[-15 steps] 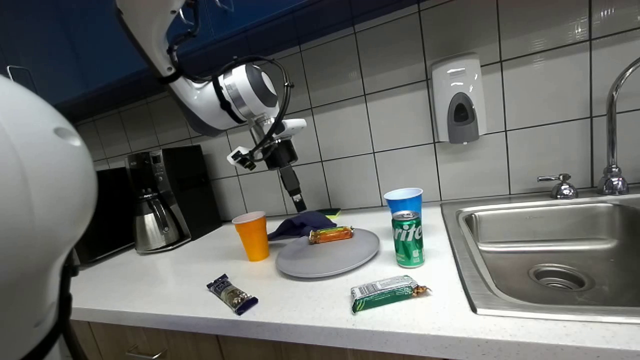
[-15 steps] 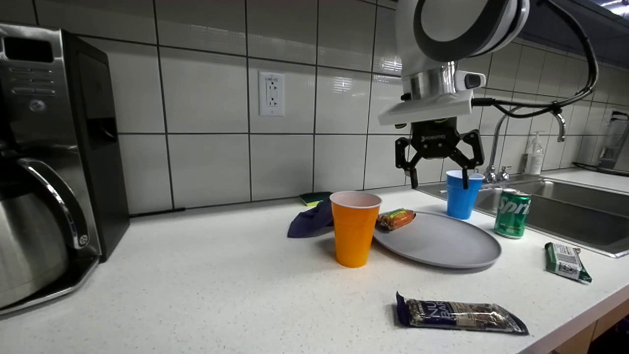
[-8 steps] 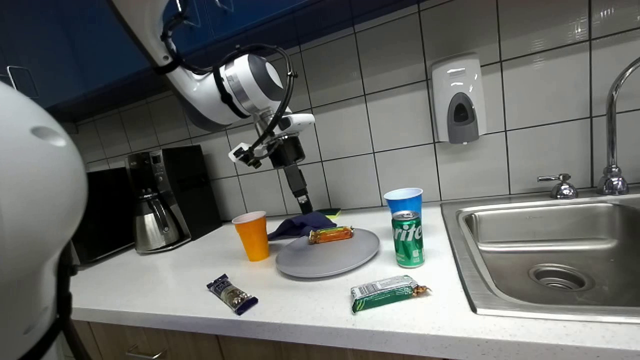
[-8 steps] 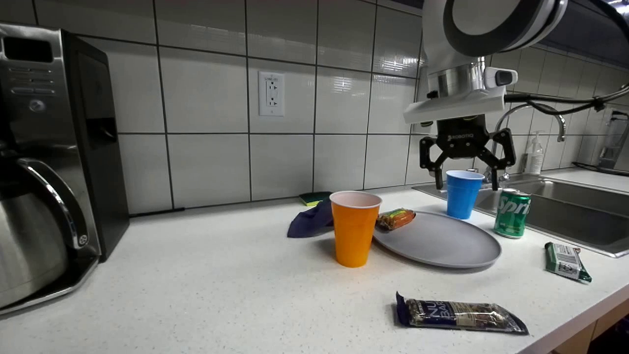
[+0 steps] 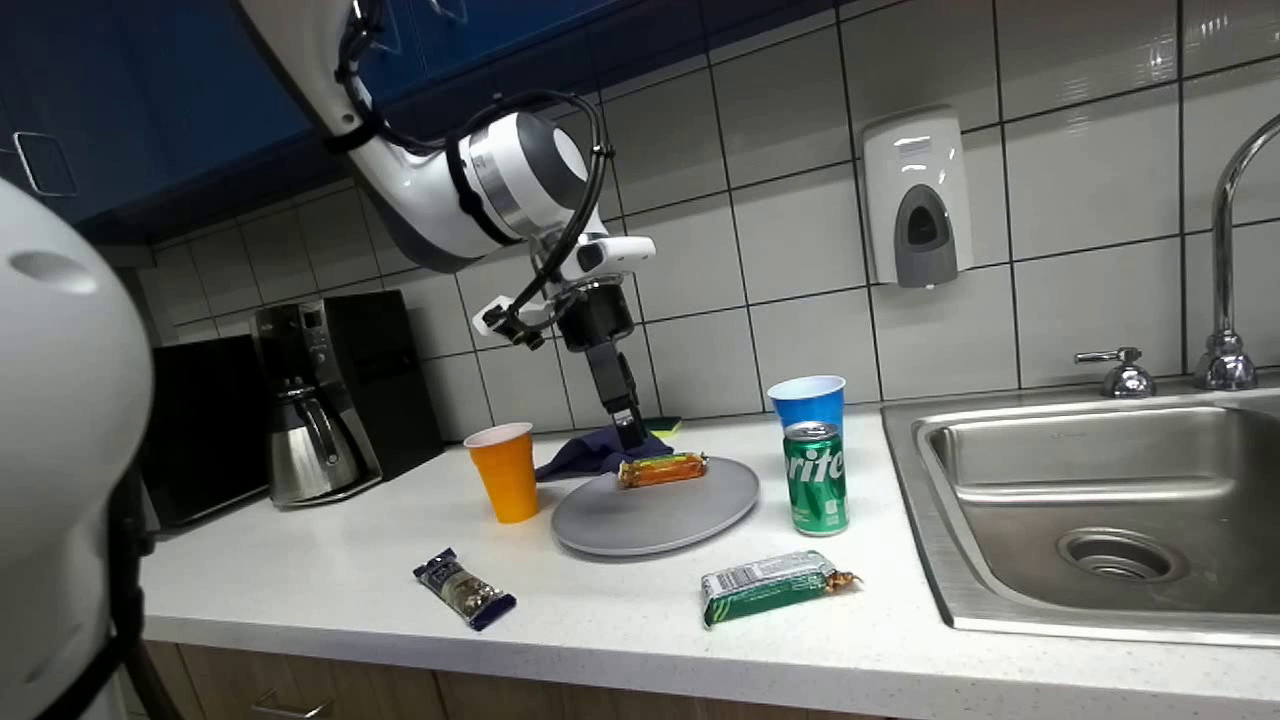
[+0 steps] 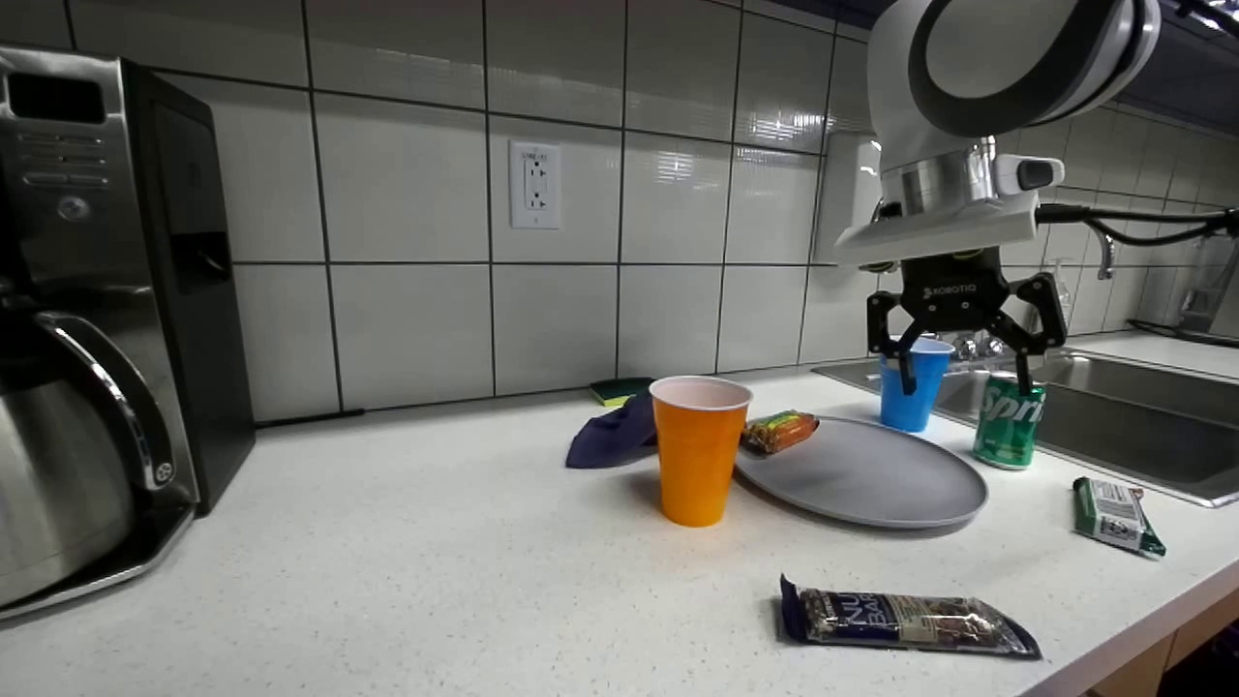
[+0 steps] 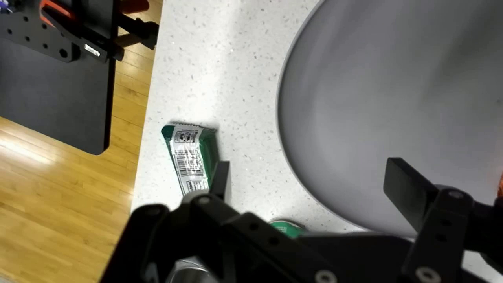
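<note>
My gripper (image 6: 966, 388) stands open in the air with nothing between its fingers. In the wrist view one of the fingers (image 7: 404, 184) shows over the grey plate (image 7: 353, 98), the opposite one over the counter beside a green wrapped bar (image 7: 188, 157). An orange-wrapped bar (image 5: 662, 470) lies on the plate's far part. Behind the gripper, in an exterior view, are a blue cup (image 6: 907, 411) and a green Sprite can (image 6: 1009, 431). Only a sliver of the can (image 7: 287, 228) shows past the gripper in the wrist view.
An orange cup (image 5: 505, 470) stands beside the plate, near a dark blue cloth (image 6: 615, 436) and a sponge (image 6: 619, 390). A nut bar (image 6: 900, 620) lies toward the counter's front. A coffee maker (image 5: 330, 390) and a steel sink (image 5: 1090, 480) flank the counter.
In both exterior views the gripper has moved right and ended slightly lower, its jaws still apart. The things on the counter have kept their places.
</note>
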